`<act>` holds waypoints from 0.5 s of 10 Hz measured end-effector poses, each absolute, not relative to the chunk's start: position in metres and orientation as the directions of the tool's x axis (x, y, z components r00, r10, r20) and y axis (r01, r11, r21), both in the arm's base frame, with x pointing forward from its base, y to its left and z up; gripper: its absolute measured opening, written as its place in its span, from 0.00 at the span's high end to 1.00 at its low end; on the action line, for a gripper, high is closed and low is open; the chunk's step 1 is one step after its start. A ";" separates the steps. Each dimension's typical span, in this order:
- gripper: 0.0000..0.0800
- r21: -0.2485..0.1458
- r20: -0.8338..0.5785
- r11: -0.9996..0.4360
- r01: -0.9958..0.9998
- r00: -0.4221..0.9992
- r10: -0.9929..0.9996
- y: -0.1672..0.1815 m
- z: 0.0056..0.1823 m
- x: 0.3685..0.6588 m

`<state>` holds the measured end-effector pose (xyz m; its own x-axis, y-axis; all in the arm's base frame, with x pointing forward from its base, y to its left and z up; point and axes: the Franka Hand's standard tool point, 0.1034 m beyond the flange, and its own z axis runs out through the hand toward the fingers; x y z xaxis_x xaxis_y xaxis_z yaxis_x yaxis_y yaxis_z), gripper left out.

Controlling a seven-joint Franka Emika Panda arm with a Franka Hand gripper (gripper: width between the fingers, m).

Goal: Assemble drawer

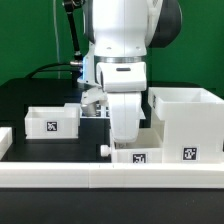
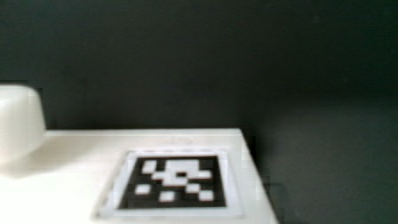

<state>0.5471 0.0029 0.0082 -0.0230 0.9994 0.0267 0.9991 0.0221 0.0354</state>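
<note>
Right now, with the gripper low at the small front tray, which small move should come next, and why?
Probably open the gripper to let go of the front tray. The exterior view shows it with its fingers down at that tray, and the wrist view shows a tagged white face close beside one finger. I cannot tell if the jaws are open.

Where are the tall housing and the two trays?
Tall housing (image 1: 190, 125): exterior view, front wall.
Tray at the exterior view's left (image 1: 34, 124): exterior view, front wall beside its tag.
Front tray (image 1: 140, 157): exterior view, tag on its front wall.
</note>
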 end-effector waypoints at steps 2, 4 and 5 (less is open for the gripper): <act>0.95 0.035 0.021 0.022 0.999 -0.023 1.000 0.001 0.008 0.547; 0.95 0.035 0.021 0.022 0.999 -0.022 1.000 0.001 0.008 0.547; 0.95 0.035 0.021 0.022 0.999 -0.022 1.000 0.001 0.008 0.547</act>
<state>0.5471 0.0010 0.0080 -0.0224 0.9995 0.0214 0.9992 0.0217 0.0350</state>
